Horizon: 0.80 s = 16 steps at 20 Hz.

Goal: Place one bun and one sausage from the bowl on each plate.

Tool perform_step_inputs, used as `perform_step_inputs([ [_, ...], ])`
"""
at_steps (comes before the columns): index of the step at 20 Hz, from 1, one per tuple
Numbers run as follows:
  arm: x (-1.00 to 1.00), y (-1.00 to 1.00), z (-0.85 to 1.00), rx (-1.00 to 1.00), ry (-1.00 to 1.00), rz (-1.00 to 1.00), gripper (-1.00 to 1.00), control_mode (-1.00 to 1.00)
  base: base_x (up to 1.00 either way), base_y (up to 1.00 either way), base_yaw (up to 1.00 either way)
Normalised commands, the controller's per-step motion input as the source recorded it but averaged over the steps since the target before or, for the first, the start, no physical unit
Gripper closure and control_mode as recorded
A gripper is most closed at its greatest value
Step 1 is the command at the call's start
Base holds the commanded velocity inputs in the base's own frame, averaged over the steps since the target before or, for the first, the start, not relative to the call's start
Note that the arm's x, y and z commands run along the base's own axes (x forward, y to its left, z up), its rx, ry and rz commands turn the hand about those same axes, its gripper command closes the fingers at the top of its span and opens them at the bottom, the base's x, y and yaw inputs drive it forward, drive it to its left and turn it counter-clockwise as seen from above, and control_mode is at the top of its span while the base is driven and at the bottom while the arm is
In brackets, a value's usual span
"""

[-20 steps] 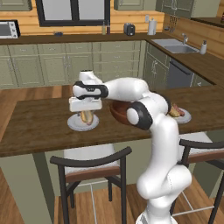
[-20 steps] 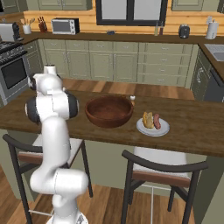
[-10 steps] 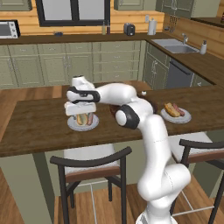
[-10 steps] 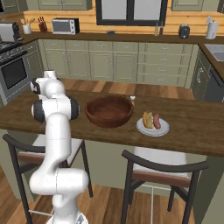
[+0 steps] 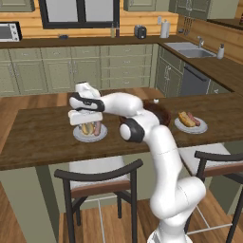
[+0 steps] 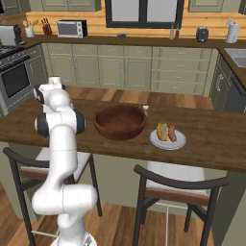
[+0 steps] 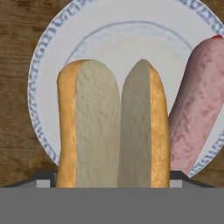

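Left base view: the end effector [image 5: 87, 124] hangs just above the left plate [image 5: 90, 134], which carries a sausage [image 5: 96, 128].

Right base view: the bowl [image 6: 120, 121] sits on the surface [image 6: 211, 139] beside the right plate [image 6: 167, 140].

Hand view: jaws stand wide, straddling the bun, gripping it.

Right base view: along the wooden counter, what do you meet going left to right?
Robot arm → bowl → small shaker just behind the bowl's right rim → plate holding a bun and a sausage.
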Motion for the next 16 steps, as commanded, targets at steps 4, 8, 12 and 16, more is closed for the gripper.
perform_step_inputs([
  [4,0.00,-0.01,0.00,0.00,0.00,0.00,-1.00,-1.00,0.00,0.00,0.00],
  [8,0.00,-0.02,-0.02,0.00,0.00,0.00,-1.00,-1.00,0.00,0.00,0.00],
  [12,-0.13,-0.21,0.02,0.00,0.00,0.00,-1.00,-1.00,0.00,0.00,0.00],
  [16,-0.55,-0.56,0.13,0.00,-0.02,0.00,-1.00,-1.00,0.00,0.00,0.00],
])
